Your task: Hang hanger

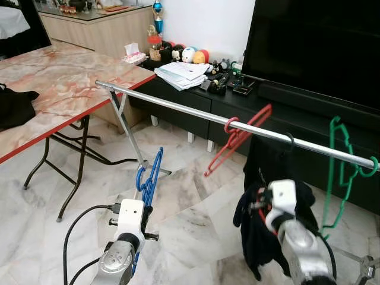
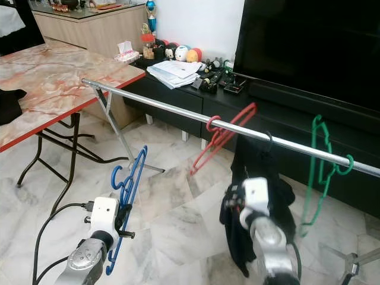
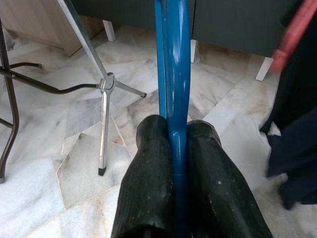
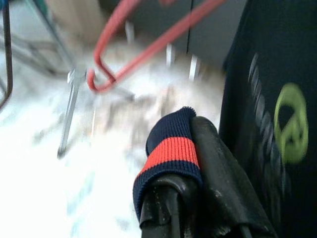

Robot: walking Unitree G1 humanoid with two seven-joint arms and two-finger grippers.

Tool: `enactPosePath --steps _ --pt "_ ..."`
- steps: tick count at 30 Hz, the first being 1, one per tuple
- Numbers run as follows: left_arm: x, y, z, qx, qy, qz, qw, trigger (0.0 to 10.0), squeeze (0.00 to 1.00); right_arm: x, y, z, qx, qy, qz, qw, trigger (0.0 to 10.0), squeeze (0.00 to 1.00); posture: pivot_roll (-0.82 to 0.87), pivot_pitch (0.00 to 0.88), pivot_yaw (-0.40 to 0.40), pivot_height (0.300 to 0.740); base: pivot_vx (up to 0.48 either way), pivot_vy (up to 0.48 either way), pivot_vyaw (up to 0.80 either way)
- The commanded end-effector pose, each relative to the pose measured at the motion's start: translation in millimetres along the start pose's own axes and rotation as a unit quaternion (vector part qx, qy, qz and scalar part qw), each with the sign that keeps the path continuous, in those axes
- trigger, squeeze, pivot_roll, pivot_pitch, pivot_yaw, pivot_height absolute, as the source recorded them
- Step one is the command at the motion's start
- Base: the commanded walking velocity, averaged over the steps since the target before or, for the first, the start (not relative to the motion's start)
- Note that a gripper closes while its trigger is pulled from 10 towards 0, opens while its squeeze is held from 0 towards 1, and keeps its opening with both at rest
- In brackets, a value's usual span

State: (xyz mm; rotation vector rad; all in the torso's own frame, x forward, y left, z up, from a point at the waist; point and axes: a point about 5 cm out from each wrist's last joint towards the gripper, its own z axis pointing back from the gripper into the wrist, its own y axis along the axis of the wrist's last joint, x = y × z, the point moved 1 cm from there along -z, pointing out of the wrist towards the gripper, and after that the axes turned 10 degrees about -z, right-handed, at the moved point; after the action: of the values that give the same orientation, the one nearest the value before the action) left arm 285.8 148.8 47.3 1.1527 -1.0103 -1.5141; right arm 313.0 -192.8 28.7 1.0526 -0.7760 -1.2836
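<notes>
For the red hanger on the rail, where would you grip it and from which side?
Probably the long straight bar of the red hanger, approached from the robot's side of the rail. It hangs tilted with its lower end swung toward the camera and open floor beneath, while the dark garment crowds its right.

1. I count three plastic hangers — one blue hanger [image 1: 148,176], one red hanger [image 1: 236,140] and one green hanger [image 1: 339,172].
2. A fourth hook, black [image 1: 290,139], sits on the rail and carries one dark garment [image 1: 261,196].
3. One metal rail [image 1: 178,104] spans my view.
4. Two end effectors — the left end effector [image 3: 173,148] clamped on the blue hanger, the right end effector [image 4: 178,198] pinching the garment's striped cuff.
5. One marble-topped counter [image 1: 65,83], one television [image 1: 320,41], one stack of papers [image 1: 181,75].
</notes>
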Motion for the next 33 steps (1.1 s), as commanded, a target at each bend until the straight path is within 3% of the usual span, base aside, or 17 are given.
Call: enactPosePath --steps 1,11,18,33 --pt "-2.3 -6 2.6 -0.01 0.006 0.003 1.0 10.0 0.0 2.2 2 1.8 0.001 0.0 0.012 1.0 10.0 0.0 -0.06 0.024 -0.001 0.74 0.0 0.0 0.0" --pt "-3.0 -7 4.8 -0.014 0.005 0.009 1.0 10.0 0.0 -7.6 -38 12.6 -0.037 -0.022 -0.067 0.997 10.0 0.0 -0.05 0.017 0.017 0.74 0.0 0.062 0.0" --pt "-2.9 -5 3.6 -0.012 0.003 0.008 1.0 10.0 0.0 -11.4 -48 13.4 -0.052 -0.027 -0.07 0.996 10.0 0.0 -0.05 0.006 0.025 0.74 0.0 0.348 0.0" --pt "-1.6 -6 3.7 -0.014 -0.015 0.006 1.0 10.0 0.0 14.1 -83 27.4 -0.121 -0.102 -0.1 0.982 10.0 0.0 -0.04 0.0 0.043 0.74 0.0 0.347 0.0"
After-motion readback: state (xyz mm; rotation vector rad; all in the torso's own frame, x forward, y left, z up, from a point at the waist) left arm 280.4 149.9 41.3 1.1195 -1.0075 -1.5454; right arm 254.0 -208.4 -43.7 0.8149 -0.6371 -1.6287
